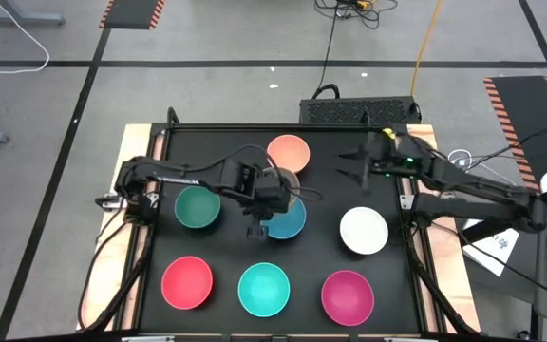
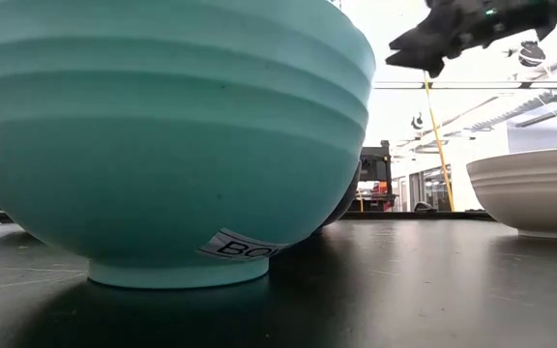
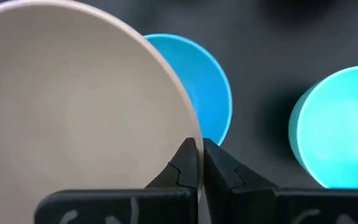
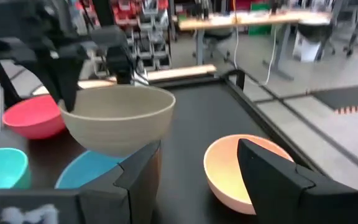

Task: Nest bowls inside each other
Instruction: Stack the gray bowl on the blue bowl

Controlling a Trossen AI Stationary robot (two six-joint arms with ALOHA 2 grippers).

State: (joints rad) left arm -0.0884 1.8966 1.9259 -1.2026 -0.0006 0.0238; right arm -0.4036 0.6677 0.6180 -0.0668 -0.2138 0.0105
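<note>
An olive-grey bowl (image 4: 118, 118) hangs in my left gripper (image 3: 201, 155), above the blue bowl (image 1: 288, 220), which stands on the black table. My right gripper (image 4: 197, 180) is open and hovers over the table's far right part, to the right of the peach-orange bowl (image 4: 229, 165), touching nothing. Standing on their feet are the dark green bowl (image 1: 198, 207), white bowl (image 1: 363, 230), red-pink bowl (image 1: 186, 282), turquoise bowl (image 1: 263, 289) and magenta bowl (image 1: 348, 295). No black bowl shows. My left gripper pinches the olive-grey bowl's rim (image 3: 190, 134), one finger (image 3: 184, 163) inside the bowl and the other outside. The fingers come from above, pointing down. The bowl is lifted clear and upright, over the blue bowl (image 3: 197, 74).
A raised frame (image 1: 254, 126) borders the black table top. The low view is filled by the turquoise bowl (image 2: 162, 145), with the white bowl (image 2: 535, 193) to its right. Bare table lies between the bowls, widest at the far left corner (image 1: 188, 152).
</note>
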